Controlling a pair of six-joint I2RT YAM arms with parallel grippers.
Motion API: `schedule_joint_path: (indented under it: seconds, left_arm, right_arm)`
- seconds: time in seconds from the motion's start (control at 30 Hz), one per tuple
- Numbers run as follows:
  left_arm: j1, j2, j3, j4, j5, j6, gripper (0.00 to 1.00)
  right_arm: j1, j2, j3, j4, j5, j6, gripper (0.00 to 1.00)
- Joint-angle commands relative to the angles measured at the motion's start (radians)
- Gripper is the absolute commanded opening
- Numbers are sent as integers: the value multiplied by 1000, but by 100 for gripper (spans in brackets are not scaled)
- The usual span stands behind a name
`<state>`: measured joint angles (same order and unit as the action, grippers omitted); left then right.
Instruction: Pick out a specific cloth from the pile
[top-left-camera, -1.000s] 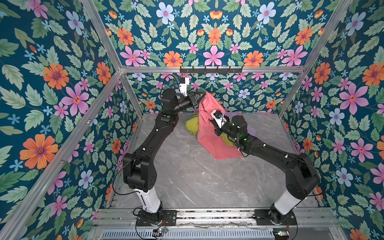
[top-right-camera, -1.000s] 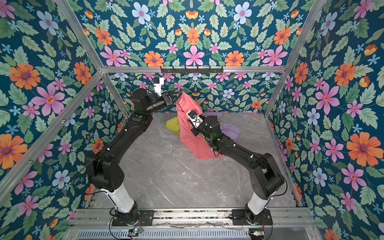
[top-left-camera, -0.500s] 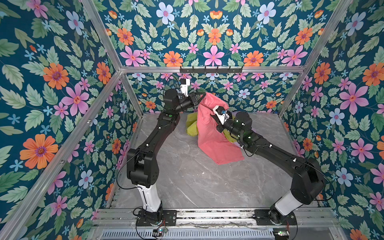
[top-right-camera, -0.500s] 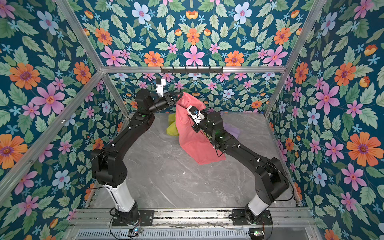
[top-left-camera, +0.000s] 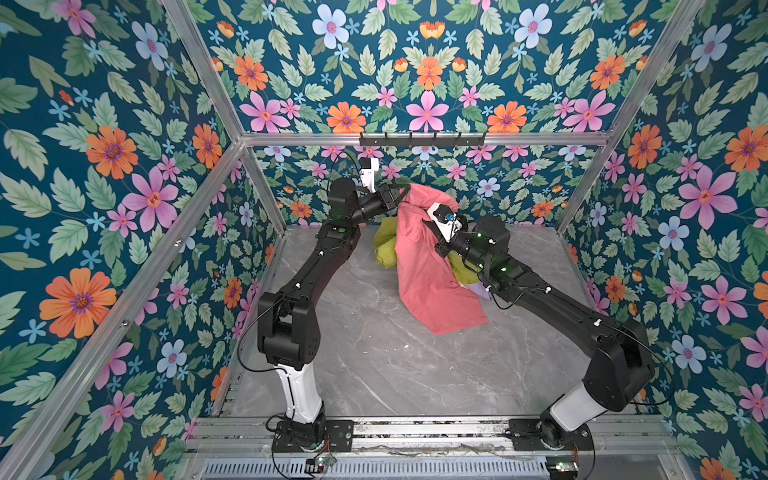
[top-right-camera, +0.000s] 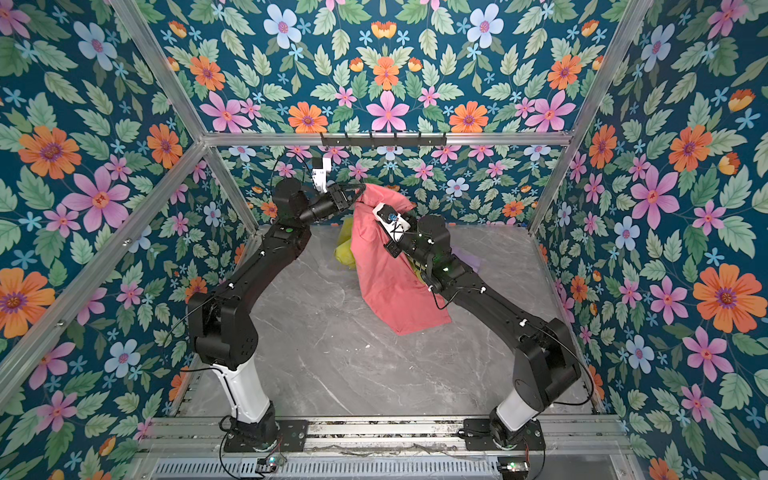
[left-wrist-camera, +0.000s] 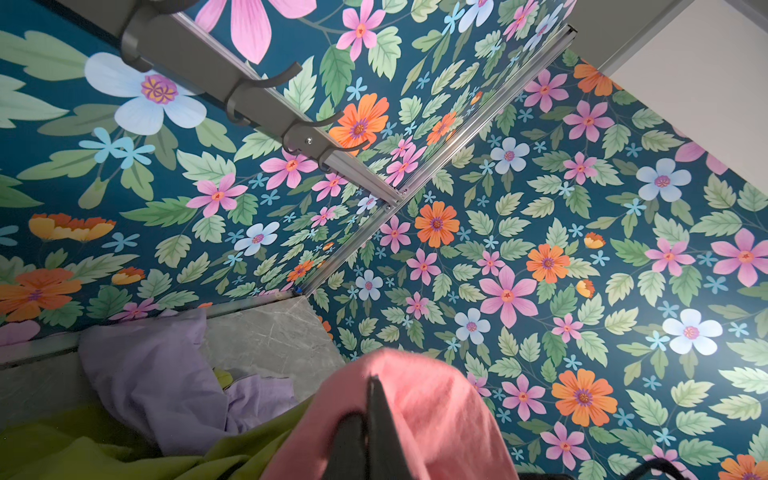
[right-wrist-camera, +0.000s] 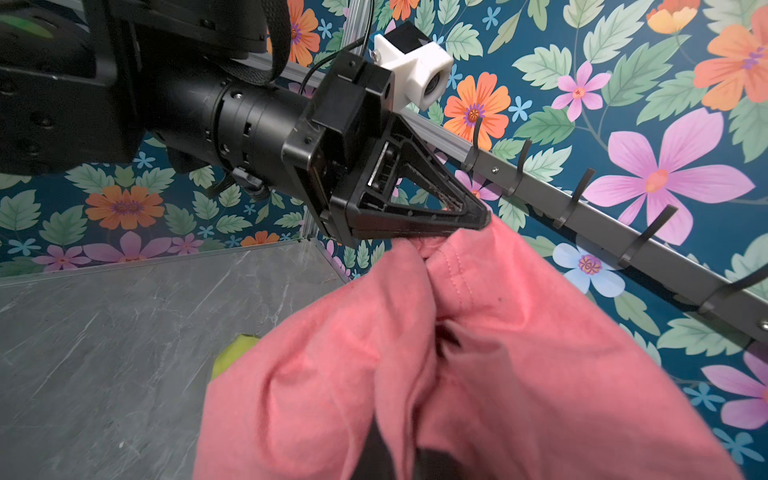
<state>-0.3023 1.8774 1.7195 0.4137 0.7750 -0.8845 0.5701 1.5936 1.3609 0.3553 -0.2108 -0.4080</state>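
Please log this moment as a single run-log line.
left gripper: shut on pink cloth | right gripper: shut on pink cloth | cloth: lifted, bottom edge on table | green cloth, purple cloth: left behind

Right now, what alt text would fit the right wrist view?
The left gripper, shut, pinches a bunched edge of the pink cloth, which hangs down in front of the camera. Behind it run a hook rail on floral wallpaper and a grey marble table.
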Motion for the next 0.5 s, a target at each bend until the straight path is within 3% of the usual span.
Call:
schedule_joint_path:
  seconds: [0.0, 0.47]
  left_arm:
    - [4, 9, 18, 48, 8, -13, 0]
    - [23, 17, 42, 79, 22, -44, 0]
  right_arm:
    - [1, -14, 26, 49, -16, -18, 0]
    - [2, -26, 133, -25, -51, -24, 0]
